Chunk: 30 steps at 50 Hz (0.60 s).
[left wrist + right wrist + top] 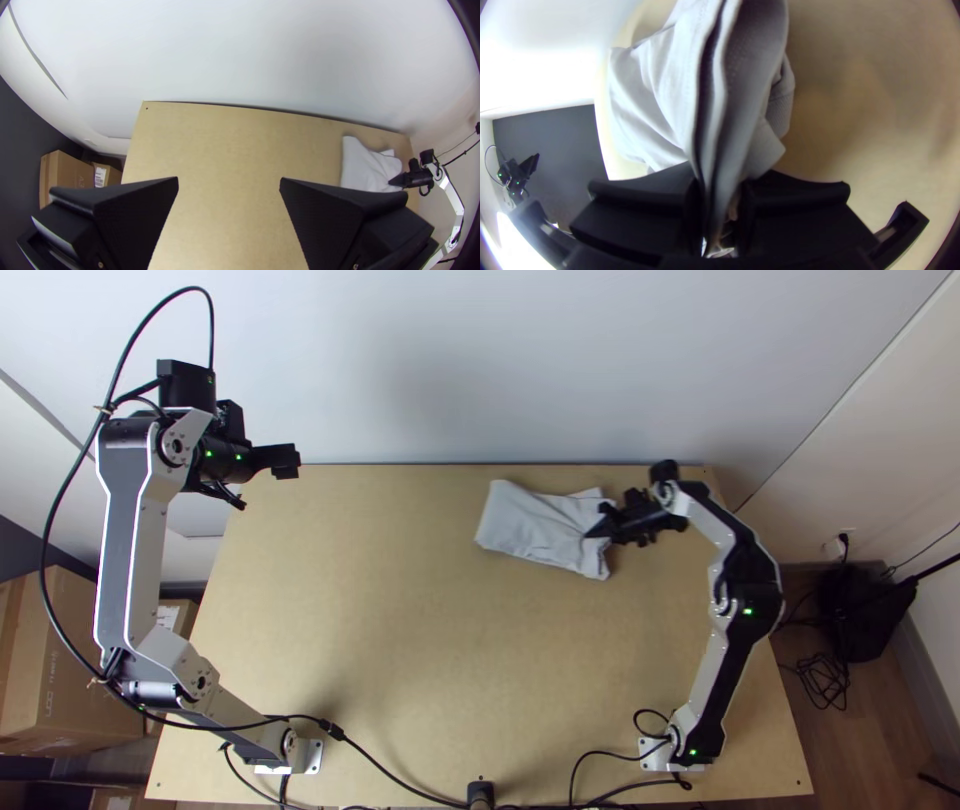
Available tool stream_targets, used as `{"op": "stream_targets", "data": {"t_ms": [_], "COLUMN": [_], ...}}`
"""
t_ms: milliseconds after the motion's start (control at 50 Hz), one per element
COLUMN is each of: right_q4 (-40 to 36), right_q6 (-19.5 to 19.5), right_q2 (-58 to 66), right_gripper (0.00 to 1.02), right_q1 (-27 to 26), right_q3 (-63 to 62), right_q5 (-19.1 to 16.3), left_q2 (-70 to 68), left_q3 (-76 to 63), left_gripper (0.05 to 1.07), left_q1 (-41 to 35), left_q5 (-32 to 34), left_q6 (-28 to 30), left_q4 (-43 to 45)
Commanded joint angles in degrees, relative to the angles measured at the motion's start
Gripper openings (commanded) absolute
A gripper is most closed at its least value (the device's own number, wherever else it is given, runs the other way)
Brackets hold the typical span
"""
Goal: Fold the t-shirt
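The pale grey t-shirt (540,528) lies as a folded, creased bundle near the table's far edge, right of the middle. At its right end is my right gripper (598,532). In the right wrist view several layers of the t-shirt (672,95) run down between the fingers of my right gripper (722,200), which is shut on them. My left gripper (290,460) hangs above the far left corner of the table, away from the cloth. In the left wrist view my left gripper (229,187) has its fingers wide apart with nothing between them.
The wooden table (400,620) stretches in front of and left of the cloth. A white wall (450,360) rises behind its far edge. Black cables (400,785) run along the near edge. Cardboard boxes (70,660) stand on the floor at left.
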Motion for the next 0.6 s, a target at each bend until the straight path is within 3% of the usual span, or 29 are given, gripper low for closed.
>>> {"op": "stream_targets", "data": {"t_ms": [0, 220, 520, 540, 580], "right_q4": [-0.2, -0.2, -0.9, -0.9, -1.3], "right_q6": [-7.6, -12.5, -14.3, -14.3, -13.8], "right_q2": [-3.0, -2.1, 3.5, 3.8, 4.3], "right_gripper": [0.02, 0.02, 0.03, 0.10, 0.47], "right_q1": [-7.1, -21.0, -29.7, -30.1, -30.8], "right_q3": [-3.6, -1.7, 9.3, 10.0, 11.2], "right_q5": [0.1, 0.0, 0.1, 0.2, 0.4], "left_q2": [-2.6, -2.8, -3.8, -3.9, -4.1], "left_q3": [0.9, 1.4, 1.4, 1.4, 1.4], "left_gripper": [1.03, 1.03, 1.03, 1.03, 1.03], "left_q1": [0.7, 0.4, 0.0, 0.0, 0.1], "left_q5": [0.5, 0.5, 0.5, 0.5, 0.5], "left_q6": [1.3, 1.6, 1.5, 1.5, 1.5], "left_q4": [-1.0, -0.9, -0.9, -0.9, -0.9]}}
